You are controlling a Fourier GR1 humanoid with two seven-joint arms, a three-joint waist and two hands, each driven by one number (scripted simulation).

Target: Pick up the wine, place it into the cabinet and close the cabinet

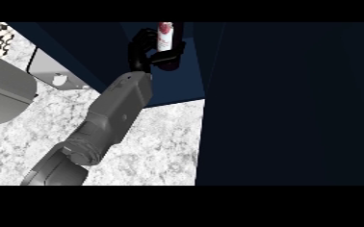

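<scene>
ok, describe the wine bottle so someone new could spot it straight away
Start at the dark blue cabinet filling the right side and top of the head view. Follow the one grey forearm up from the lower left to its black hand inside the cabinet opening. The wine bottle stands upright in its fingers: the only thing with a pale, red-marked label against the dark.

Dark navy cabinet, white-grey speckled counter, black robot hand, seemingly dark wine bottle with a white-and-red label, grey forearm

Cabinet opening flanked by open door at right; marble counter left bare below.
</scene>
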